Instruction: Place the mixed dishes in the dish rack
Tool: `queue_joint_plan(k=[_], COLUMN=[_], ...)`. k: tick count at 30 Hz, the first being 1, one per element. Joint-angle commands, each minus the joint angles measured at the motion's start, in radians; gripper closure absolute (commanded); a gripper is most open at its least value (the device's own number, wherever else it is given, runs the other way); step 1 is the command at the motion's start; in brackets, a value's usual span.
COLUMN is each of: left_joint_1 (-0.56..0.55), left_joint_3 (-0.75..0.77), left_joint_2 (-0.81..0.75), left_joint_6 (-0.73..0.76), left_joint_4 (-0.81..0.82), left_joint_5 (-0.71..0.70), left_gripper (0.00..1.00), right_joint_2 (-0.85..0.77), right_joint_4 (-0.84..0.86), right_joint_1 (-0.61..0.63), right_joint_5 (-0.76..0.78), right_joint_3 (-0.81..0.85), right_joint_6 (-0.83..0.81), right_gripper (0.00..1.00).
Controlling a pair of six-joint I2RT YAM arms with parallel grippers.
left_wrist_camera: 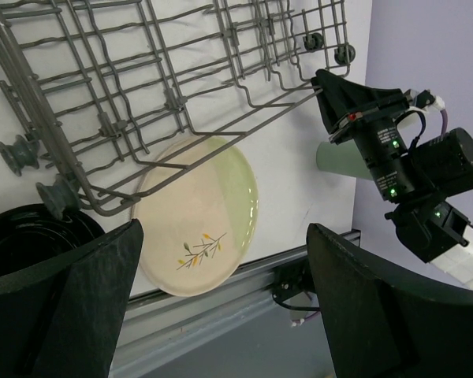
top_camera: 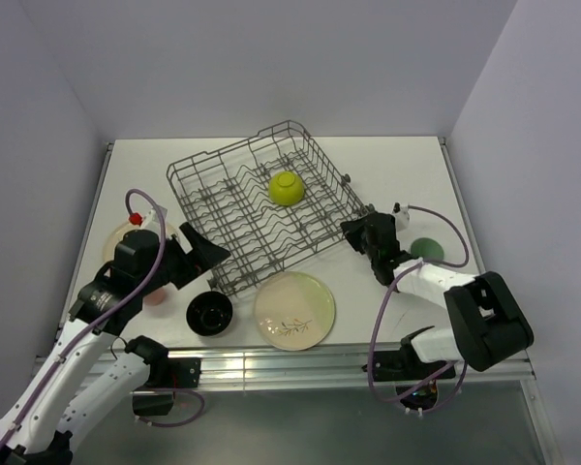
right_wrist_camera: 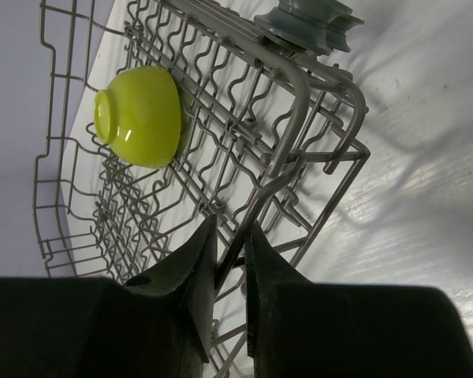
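The grey wire dish rack [top_camera: 234,196] sits skewed on the table with the lime-green bowl [top_camera: 287,187] inside. My right gripper [top_camera: 353,228] is at the rack's right corner; in the right wrist view its fingers [right_wrist_camera: 197,260] pinch a rim wire of the rack [right_wrist_camera: 288,130]. My left gripper [top_camera: 208,254] hangs open over the rack's near-left corner, nothing between its fingers [left_wrist_camera: 87,291]. The leaf-sprig plate [top_camera: 293,309] and the black bowl [top_camera: 209,313] lie in front of the rack. A mint-green cup [top_camera: 427,248] lies to the right of it.
A second cream plate [top_camera: 111,237] lies at the left, partly under my left arm, with a coral-pink cup [top_camera: 155,294] beside it. The table's metal front rail [top_camera: 300,363] runs just beyond the plate. Purple walls close in on both sides.
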Motion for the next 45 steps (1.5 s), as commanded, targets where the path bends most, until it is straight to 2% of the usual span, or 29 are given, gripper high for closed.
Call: queue_joint_plan(k=[1, 10, 14, 23, 26, 28, 32, 34, 40, 45], left_joint_1=[-0.004, -0.004, -0.003, -0.003, -0.003, -0.004, -0.004, -0.004, -0.004, -0.016], left_joint_3=[0.003, 0.050, 0.058, 0.043, 0.041, 0.050, 0.086, 0.096, 0.043, 0.006], left_joint_2=[-0.021, -0.027, 0.009, 0.048, 0.074, 0.099, 0.142, 0.165, 0.177, 0.216], left_joint_6=[0.003, 0.013, 0.005, 0.030, 0.023, 0.025, -0.009, -0.027, -0.090, -0.154], left_joint_4=[0.009, -0.082, -0.138, -0.118, -0.129, -0.132, -0.192, -0.233, -0.250, -0.258], left_joint_5=[-0.023, -0.114, -0.174, -0.236, -0.317, -0.329, -0.392, -0.418, -0.449, -0.480], left_gripper=[0.08, 0.08, 0.09, 0.11, 0.18, 0.29, 0.42, 0.43, 0.37, 0.43], right_joint_2=[-0.036, -0.008, -0.013, -0.120, -0.145, -0.149, -0.164, -0.166, -0.178, -0.188], right_joint_4=[0.029, 0.036, 0.043, -0.003, -0.002, -0.002, 0.009, 0.007, 0.024, 0.043], right_joint_1=[0.085, 0.250, 0.280, 0.280, 0.280, 0.277, 0.274, 0.272, 0.269, 0.266], right_joint_5=[-0.036, 0.035, 0.058, 0.115, 0.125, 0.128, 0.133, 0.133, 0.132, 0.125], right_joint_3=[-0.005, -0.013, -0.039, -0.106, -0.134, -0.146, -0.160, -0.157, -0.158, -0.175], right_joint_6=[0.005, 0.082, 0.108, 0.065, 0.067, 0.068, 0.076, 0.076, 0.076, 0.076], right_gripper=[1.00, 1.00, 1.00, 0.98, 1.00, 1.00, 1.00, 1.00, 1.00, 1.00])
